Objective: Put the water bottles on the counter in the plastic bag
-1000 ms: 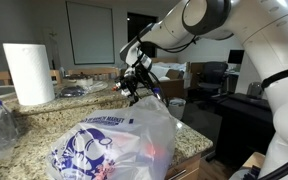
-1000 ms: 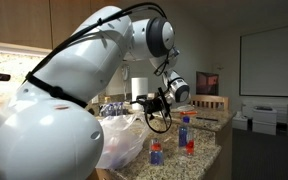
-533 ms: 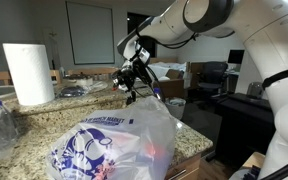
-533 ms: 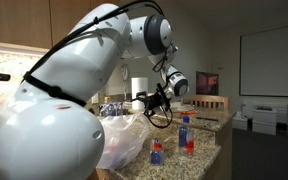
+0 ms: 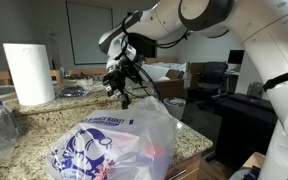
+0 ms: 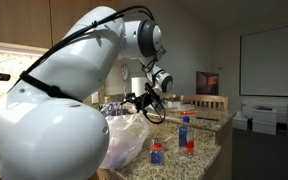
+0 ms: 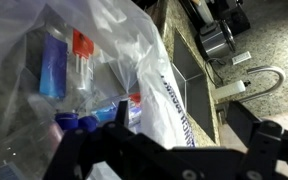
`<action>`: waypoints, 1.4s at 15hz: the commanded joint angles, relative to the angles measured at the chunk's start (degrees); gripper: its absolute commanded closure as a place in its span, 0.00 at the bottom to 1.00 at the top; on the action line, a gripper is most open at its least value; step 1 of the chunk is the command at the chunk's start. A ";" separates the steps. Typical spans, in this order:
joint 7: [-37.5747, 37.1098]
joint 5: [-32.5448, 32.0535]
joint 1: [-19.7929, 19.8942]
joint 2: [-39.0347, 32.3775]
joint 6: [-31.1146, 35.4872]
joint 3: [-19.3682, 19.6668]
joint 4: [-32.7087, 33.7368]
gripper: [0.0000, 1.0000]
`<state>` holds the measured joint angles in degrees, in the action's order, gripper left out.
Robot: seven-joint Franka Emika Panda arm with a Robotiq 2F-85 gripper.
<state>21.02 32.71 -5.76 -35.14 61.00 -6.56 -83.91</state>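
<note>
1. While the end effector [image 5: 121,86] hangs over the speckled beige-and-brown granite counter [image 5: 32,137] with its fingers spread and nothing between them, the large crinkled whitish plastic bag with blue lettering [image 5: 114,145] sits on this counter below it.
2. Seen from the wrist view, several small clear water bottles with blue caps and blue-and-red labels [image 7: 59,75] are inside this bag.
3. Two bottles of the same kind [image 6: 156,152] stand upright on the counter just beside the bag.
4. One white paper-towel roll [image 5: 29,72] stands upright, well apart from the bag.
</note>
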 commanded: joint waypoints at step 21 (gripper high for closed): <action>-1.73 -6.70 -5.53 -7.03 2.69 -5.94 13.65 1.00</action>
<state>20.81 26.53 -11.13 -40.61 63.25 -11.27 -73.80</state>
